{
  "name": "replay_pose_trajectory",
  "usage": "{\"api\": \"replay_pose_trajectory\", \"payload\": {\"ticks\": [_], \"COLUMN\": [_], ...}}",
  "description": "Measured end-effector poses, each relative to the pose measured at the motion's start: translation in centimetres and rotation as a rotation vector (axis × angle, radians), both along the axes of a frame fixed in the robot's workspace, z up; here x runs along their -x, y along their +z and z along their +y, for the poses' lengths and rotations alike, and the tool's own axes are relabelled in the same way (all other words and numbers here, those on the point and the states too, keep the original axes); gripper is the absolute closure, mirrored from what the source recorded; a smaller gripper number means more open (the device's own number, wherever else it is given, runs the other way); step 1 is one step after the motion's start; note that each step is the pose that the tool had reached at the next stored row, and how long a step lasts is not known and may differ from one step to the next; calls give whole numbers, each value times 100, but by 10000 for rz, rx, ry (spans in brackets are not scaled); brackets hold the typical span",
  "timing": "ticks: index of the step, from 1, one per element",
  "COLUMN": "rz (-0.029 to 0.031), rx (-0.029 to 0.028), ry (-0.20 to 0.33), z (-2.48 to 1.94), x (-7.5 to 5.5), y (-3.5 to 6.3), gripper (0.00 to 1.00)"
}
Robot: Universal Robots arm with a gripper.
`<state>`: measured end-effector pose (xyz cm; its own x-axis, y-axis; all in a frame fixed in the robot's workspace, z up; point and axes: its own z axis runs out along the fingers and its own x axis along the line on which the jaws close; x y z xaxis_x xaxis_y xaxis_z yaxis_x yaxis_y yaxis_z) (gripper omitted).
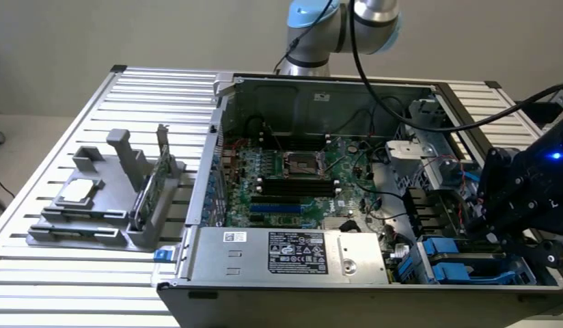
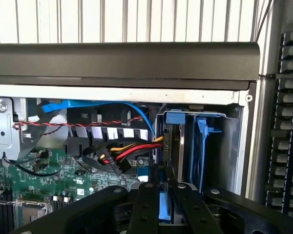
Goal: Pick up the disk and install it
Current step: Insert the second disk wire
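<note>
Gripping the disk (image 2: 162,207) by its blue edge, the gripper (image 2: 162,214) is hanging over the drive bays (image 2: 195,146) at the case's (image 1: 291,89) corner on the exterior view's right. In the wrist view its fingers (image 2: 147,209) are pressing in from both sides on a narrow blue strip, so the disk is riding edge-on between them, just short of the bays. In the exterior view the gripper (image 1: 500,236) is standing above blue carriers (image 1: 450,263) already seated in the case.

Doing this well, as I judge it, is calling for keeping the disk parallel to the bay walls and lined up with a free slot, clear of the coloured cable bundle (image 2: 122,151) and the blue cable (image 2: 102,106) lying just beside the bay mouth. Any tilt is risking a jam against the metal frame (image 2: 237,105).
</note>
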<state>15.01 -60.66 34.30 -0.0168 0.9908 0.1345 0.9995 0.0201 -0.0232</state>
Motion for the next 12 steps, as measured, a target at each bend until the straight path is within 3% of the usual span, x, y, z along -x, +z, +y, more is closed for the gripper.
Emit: {"api": "replay_pose_trajectory", "payload": {"ticks": [5, 12], "rz": [0, 0], "rx": [-47, -59], "ry": [-3, -3], "z": [-17, -34], "x": [-1, -1], "y": [-18, -41], "gripper": [84, 84]}}
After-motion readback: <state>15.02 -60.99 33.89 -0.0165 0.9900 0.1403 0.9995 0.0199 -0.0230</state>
